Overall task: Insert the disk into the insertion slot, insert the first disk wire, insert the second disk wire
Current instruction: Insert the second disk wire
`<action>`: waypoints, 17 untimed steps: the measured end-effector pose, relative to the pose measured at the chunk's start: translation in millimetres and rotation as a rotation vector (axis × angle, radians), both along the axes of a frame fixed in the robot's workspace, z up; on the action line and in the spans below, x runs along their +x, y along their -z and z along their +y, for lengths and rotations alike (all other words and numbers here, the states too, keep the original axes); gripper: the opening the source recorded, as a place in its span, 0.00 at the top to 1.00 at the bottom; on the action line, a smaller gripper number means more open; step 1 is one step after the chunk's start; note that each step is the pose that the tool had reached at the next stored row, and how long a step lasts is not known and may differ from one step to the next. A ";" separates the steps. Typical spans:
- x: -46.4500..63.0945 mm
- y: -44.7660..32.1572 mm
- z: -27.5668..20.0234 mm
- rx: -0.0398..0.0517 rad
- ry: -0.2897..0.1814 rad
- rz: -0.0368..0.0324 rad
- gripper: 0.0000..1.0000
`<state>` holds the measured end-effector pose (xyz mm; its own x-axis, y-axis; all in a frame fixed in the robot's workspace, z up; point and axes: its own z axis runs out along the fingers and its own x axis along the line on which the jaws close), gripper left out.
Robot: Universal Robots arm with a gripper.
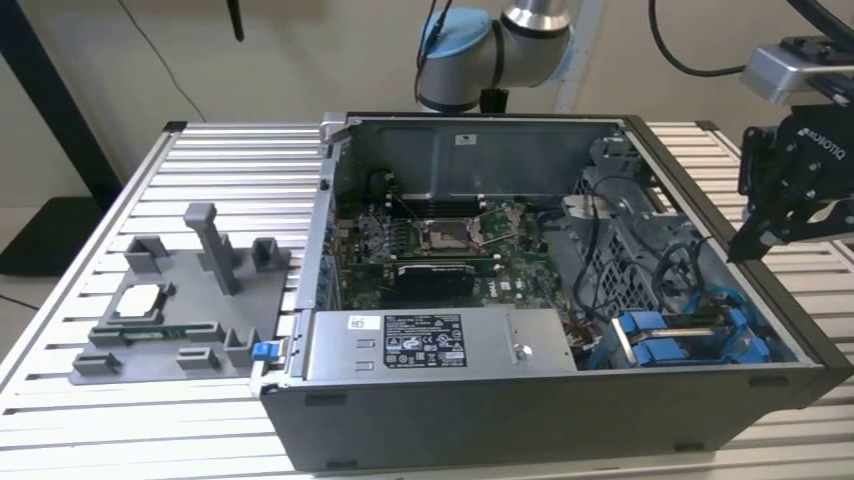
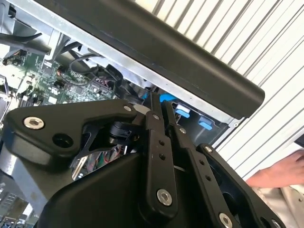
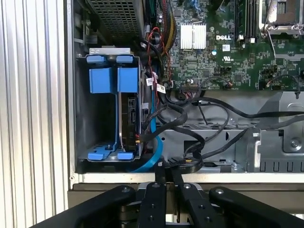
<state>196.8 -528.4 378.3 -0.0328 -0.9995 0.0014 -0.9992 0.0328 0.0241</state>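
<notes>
Blue-framed disk (image 3: 127, 114) sat in the insertion slot (image 3: 83, 118). Gripper (image 3: 166, 168) hung by the case rim (image 3: 228, 179), fingers (image 3: 155, 202) pressed together, gripping nothing visible. White printed label (image 1: 424, 341) on the power supply (image 1: 334, 350).

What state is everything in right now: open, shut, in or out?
Case: open, side panel off.
Disk: seated on edge in the slot.
Gripper: fingers shut, at the case's edge.
</notes>
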 end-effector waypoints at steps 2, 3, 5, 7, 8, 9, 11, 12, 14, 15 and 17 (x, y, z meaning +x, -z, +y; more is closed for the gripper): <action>-0.9 -1.6 -0.4 0.0019 0.000 0.0001 1.00; -1.9 -1.8 -0.7 0.0036 0.000 0.0000 1.00; -4.5 -2.5 -1.1 0.0082 0.000 0.0000 1.00; -7.1 -3.7 -1.2 0.0123 0.000 0.0000 1.00; -8.4 -4.4 -1.3 0.0144 0.000 0.0000 1.00; -9.7 -5.4 -1.5 0.0163 0.000 0.0000 1.00; -12.1 -7.7 -1.9 0.0200 0.000 0.0000 1.00; -13.4 -8.7 -2.2 0.0218 0.000 0.0001 1.00; -17.2 -10.1 -3.5 0.0254 0.000 0.0000 1.00; -19.4 -10.4 -4.4 0.0271 0.000 0.0000 1.00; -24.6 -10.7 -6.6 0.0304 0.000 0.0000 1.00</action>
